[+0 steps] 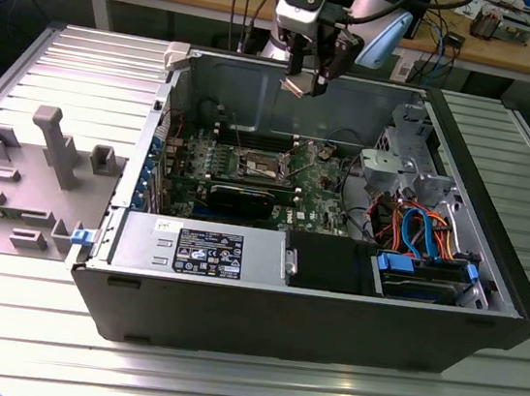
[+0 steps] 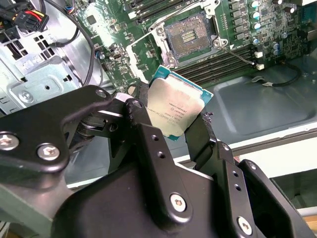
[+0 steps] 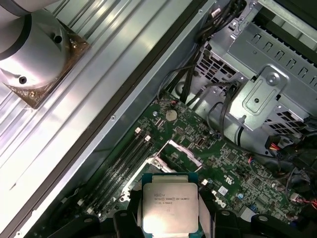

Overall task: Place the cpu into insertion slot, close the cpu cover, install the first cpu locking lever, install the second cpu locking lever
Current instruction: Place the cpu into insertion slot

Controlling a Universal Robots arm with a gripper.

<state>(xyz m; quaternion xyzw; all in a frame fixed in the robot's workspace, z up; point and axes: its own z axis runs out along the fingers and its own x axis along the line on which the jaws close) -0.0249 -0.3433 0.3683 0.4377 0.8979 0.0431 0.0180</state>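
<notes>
- A ribbed silver metal table (image 1: 220,388) carries a black computer case (image 1: 309,311) lying on its side with the side panel off. A wooden workbench strewn with cables runs behind it. A grey moulded fixture tray (image 1: 23,176) sits on the table at the exterior view's left.
- The arm's black gripper (image 1: 305,81) hangs above the case, over its far wall and clear of everything inside.
- Its two black fingers (image 2: 148,144) are clamped on opposite edges of the cpu (image 2: 176,109), a small flat square chip with a dull silver metal top and a green rim. Both wrist views show the chip, with its metal top facing the first wrist camera (image 3: 169,208).
- In the second wrist view the chip looks tilted against the green motherboard (image 2: 257,29), not parallel to it.
- The insertion slot (image 2: 190,34), a square socket with a shiny metal rim and a dark pin-grid centre, lies bare and holds no chip.
- The cpu cover (image 2: 141,39), a thin silver frame plate with a square cut-out, appears swung open beside the socket, so the way in looks free.
- The deciding relation is that the socket lies well below the held chip. In the exterior view the insertion slot (image 1: 261,165) sits nearer the camera than the gripper and slightly towards that view's left.
- The long black memory slots (image 2: 223,67) run just beside the socket.
- As I judge it, the chip is lifted and on approach, and none of the four steps is done.
</notes>
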